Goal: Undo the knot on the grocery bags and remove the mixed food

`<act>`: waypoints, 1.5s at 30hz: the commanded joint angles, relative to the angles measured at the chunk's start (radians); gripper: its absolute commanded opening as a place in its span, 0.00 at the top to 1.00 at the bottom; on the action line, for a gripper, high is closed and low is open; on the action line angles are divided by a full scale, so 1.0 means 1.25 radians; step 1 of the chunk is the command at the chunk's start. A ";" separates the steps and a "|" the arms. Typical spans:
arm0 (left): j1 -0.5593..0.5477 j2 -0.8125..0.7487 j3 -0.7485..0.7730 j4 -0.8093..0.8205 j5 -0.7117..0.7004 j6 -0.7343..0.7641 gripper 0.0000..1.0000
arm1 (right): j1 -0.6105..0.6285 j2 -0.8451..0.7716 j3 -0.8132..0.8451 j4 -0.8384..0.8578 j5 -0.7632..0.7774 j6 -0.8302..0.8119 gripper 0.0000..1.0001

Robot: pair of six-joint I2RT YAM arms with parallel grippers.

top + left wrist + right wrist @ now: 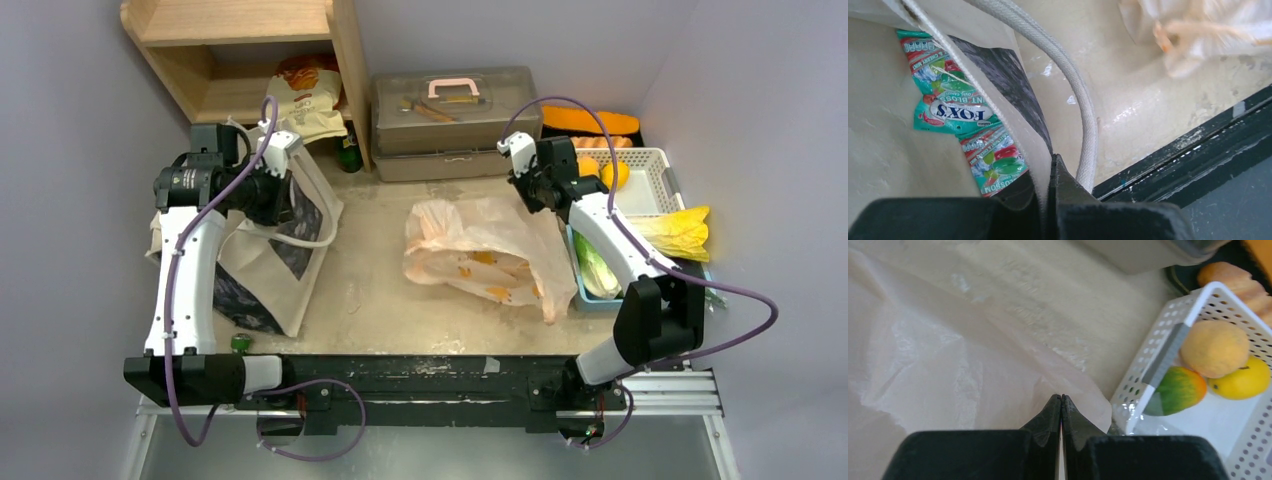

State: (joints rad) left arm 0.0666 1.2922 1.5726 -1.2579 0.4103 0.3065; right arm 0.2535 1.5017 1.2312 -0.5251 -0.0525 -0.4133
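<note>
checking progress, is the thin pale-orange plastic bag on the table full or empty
Can't tell: the thin pale-orange plastic bag lies crumpled but puffed up on the table. Its inside is hidden.

**Pale corner, wooden shelving at the back**

Plain lavender-grey walls (70, 90) close in on the left, back and right. Light is even and soft, with weak shadows. The surface (370, 285) is a pale beige, speckled and scuffed, edged at the near side by a black rail (420, 372). A light wooden shelf unit (240, 35) stands in the back left corner, a grey toolbox (455, 125) just beside it.
</note>
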 commanded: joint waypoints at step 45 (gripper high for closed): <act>-0.401 -0.110 0.110 0.294 -0.009 -0.217 0.11 | 0.071 -0.043 0.473 -0.305 -0.302 0.367 0.06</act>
State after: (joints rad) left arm -0.4908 1.2705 1.6527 -0.7578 0.5655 -0.1165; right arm 0.2394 1.4475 1.7844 -0.8200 -0.3298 0.0078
